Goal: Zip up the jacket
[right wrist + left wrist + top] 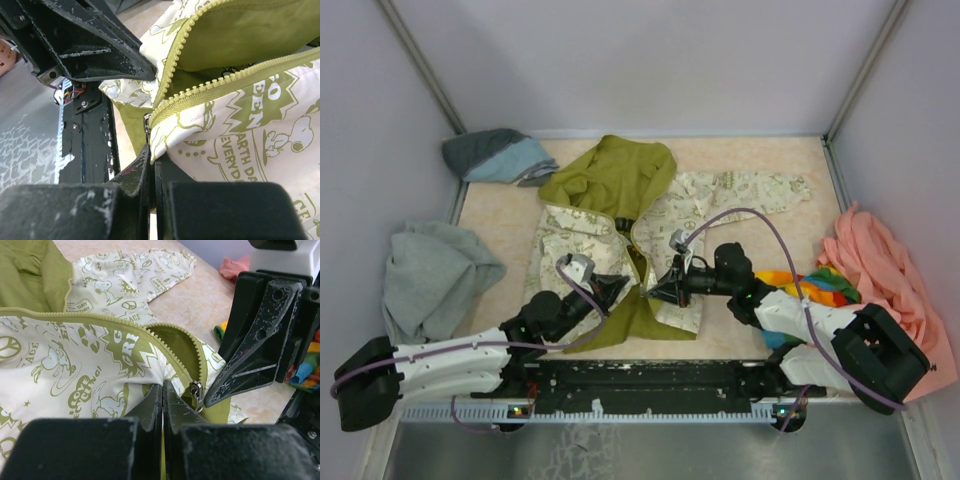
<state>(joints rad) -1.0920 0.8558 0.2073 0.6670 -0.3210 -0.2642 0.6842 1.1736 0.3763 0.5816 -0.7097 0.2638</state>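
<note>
The jacket [605, 215] lies open on the bench [770, 160]. Both hands meet at its bottom edge. The left hand [162, 392] is squeezed tight on the cloth just beside the zipper pull [196, 390]. The right hand [151, 157] is squeezed tight on the zipper pull.

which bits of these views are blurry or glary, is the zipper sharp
Top external: even soft light, faint shadows, jacket sharp. Left wrist: zipper teeth and slider crisp, left gripper body out of focus at the bottom. Right wrist: teeth crisp, right gripper body blurred.
</note>
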